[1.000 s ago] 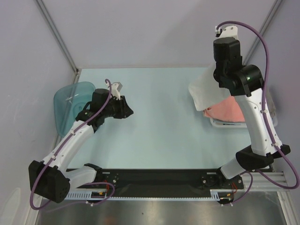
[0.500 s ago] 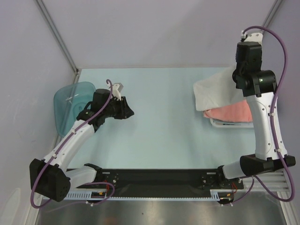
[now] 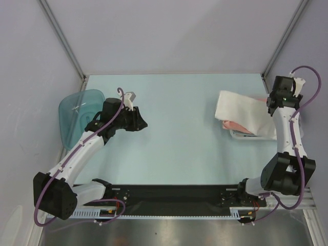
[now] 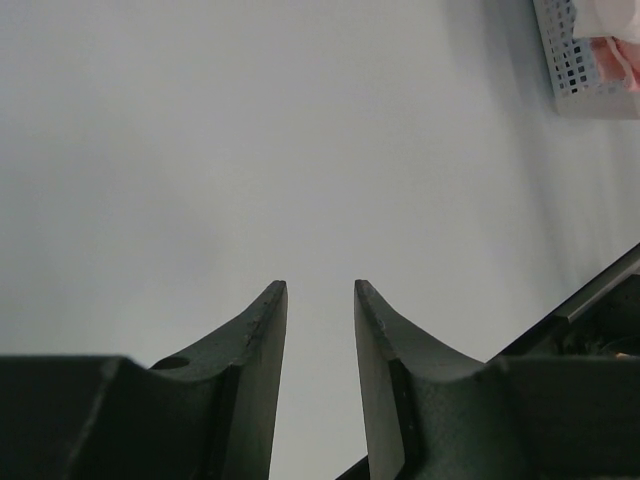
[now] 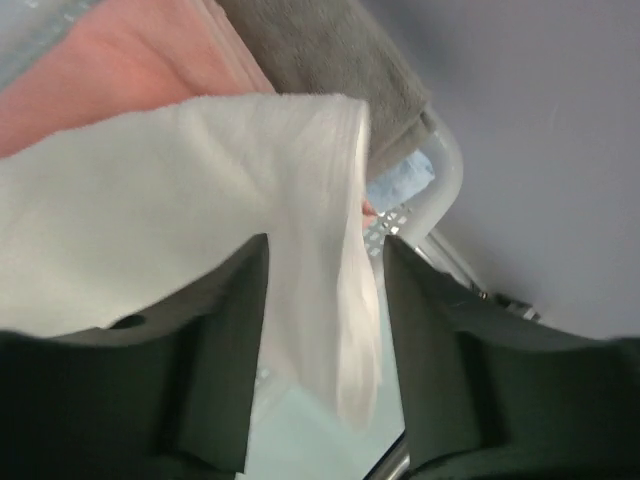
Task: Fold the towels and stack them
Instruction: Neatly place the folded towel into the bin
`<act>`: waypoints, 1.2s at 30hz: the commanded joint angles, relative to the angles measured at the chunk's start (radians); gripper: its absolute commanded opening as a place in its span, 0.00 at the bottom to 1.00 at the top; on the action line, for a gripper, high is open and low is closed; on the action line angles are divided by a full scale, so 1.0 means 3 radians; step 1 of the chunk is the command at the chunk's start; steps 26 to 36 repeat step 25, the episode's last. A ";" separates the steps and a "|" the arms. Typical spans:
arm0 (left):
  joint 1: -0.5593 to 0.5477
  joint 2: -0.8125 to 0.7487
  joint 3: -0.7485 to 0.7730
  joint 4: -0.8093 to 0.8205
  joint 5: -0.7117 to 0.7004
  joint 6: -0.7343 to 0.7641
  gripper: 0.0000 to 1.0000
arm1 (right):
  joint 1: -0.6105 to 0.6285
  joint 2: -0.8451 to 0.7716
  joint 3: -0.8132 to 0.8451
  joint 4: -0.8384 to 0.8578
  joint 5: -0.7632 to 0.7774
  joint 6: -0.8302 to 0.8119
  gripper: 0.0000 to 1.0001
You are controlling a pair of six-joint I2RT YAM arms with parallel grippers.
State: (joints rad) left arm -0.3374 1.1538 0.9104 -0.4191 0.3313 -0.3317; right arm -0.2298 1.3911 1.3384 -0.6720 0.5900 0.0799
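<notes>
The table (image 3: 179,102) bears no folded towel and no stack, so I judge the task barely begun: every fold and the whole stack are left to do. The tub (image 3: 77,113) sits at the left edge, well apart from the towels. All four towels are at the basket (image 3: 245,136) on the right. The white towel (image 3: 240,108) is draped loosely over the basket, spilling onto the table. Under it lie the pink towel (image 3: 231,125), the grey towel (image 5: 320,50) and a sliver of the blue towel (image 5: 408,178).

The right gripper (image 5: 325,300) has a fold of the white towel between its fingers, which are opening to let it go, with a loose corner hanging. The left gripper (image 4: 320,300) hovers over bare table near the tub, empty, its jaws only a narrow gap apart.

From above, the right arm's wrist hides its fingers, and the white towel covers most of the basket. The grey and blue towels show only in the right wrist view, cut off, so how they lie is unclear.
</notes>
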 commanded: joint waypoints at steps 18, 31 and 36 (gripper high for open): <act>-0.0016 -0.0159 0.0003 0.0134 -0.0015 0.0073 0.42 | 0.1000 -0.0520 0.0069 0.0593 -0.0719 0.0751 1.00; -0.0010 -0.0246 0.0013 0.0119 -0.0092 0.0098 0.43 | 0.1794 -0.0684 -0.0171 0.0874 -0.0386 0.0746 1.00; -0.0010 -0.0246 0.0013 0.0119 -0.0092 0.0098 0.43 | 0.1794 -0.0684 -0.0171 0.0874 -0.0386 0.0746 1.00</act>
